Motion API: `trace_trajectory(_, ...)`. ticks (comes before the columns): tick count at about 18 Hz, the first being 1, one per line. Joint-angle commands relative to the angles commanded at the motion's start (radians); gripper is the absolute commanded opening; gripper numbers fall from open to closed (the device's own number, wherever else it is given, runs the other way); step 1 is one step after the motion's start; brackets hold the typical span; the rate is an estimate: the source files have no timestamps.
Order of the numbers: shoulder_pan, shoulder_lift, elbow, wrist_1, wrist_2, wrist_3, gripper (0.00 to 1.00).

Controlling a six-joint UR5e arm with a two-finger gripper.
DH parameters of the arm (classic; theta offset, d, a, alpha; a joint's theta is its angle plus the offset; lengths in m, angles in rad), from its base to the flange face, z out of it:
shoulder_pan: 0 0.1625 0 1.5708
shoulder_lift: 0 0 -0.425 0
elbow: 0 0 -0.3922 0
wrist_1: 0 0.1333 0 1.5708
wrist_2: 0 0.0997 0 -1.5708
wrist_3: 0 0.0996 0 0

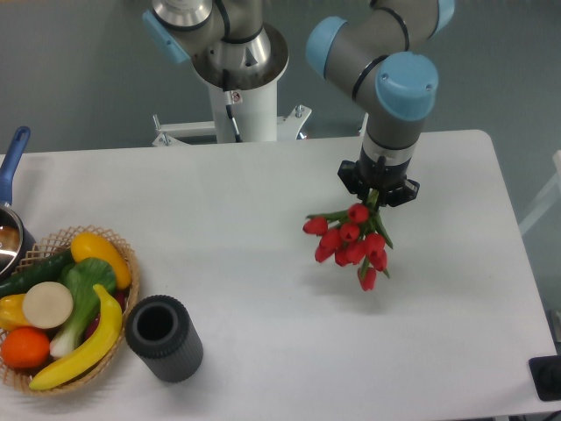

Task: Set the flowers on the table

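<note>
A bunch of red tulips with green stems (352, 242) hangs blossoms-down from my gripper (378, 195) over the right middle of the white table (263, 289). The gripper is shut on the stems and points straight down. The flowers cast a faint shadow on the table and seem to hang a little above it; I cannot tell if the lowest blossoms touch it. The fingertips are hidden by the gripper body and the stems.
A black cylindrical cup (163, 338) stands at the front left. Beside it is a wicker basket (118, 351) with toy fruit and vegetables. A pot with a blue handle (12, 189) sits at the left edge. The robot base (241, 96) is at the back.
</note>
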Motion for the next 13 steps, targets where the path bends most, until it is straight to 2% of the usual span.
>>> trace_trajectory(8, 0.015, 0.011, 0.021, 0.031, 0.008, 0.028, 1.00)
trace_trajectory(13, 0.066, 0.003, 0.121, 0.028, -0.011, 0.104, 1.00)
